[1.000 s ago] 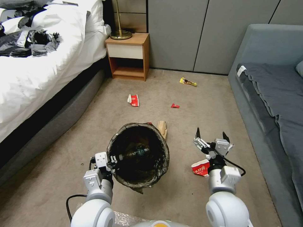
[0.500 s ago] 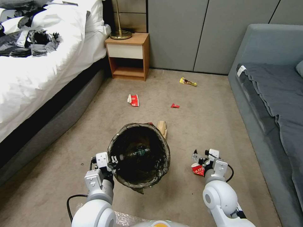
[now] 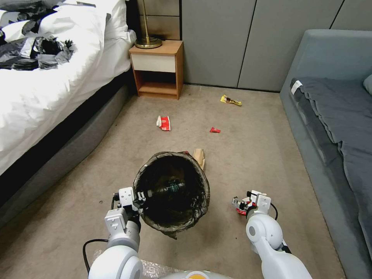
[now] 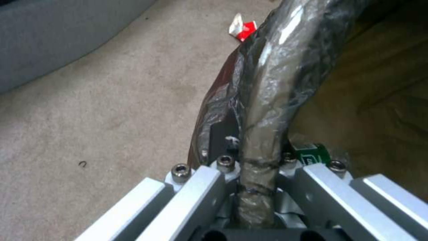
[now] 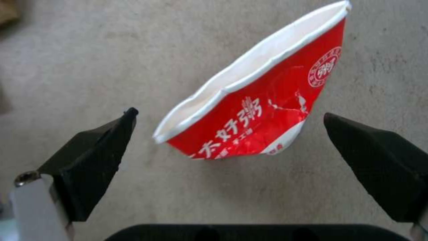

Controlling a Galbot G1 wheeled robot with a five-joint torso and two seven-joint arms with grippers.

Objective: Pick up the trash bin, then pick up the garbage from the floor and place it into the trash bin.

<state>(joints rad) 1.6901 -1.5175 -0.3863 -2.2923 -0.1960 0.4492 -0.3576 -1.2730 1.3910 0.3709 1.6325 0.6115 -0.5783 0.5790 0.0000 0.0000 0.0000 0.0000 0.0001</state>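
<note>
Spreading my right gripper (image 5: 229, 140) wide, I hang low over the carpet (image 3: 252, 155) with a crushed red-and-white paper cup (image 5: 263, 103) lying between my black fingertips (image 5: 98, 157), touched by neither. White Chinese characters run across its red side, beside a round white seal; I cannot read them surely. My left gripper (image 3: 140, 195) is clamped on the bag-wrapped rim of the trash bin (image 3: 172, 192), held off the floor to the left of the cup. Inside lies a bottle with a green label (image 4: 310, 154), its lettering too small to read. Ahead on the carpet lie a brown paper bag (image 3: 199, 157) touching the bin's far edge, another red cup (image 3: 164, 123), a red wrapper (image 3: 215, 130) and a yellow wrapper (image 3: 231, 100). A wooden nightstand (image 3: 159, 69) stands beyond, bed (image 3: 50, 89) left, sofa (image 3: 333, 112) right.
</note>
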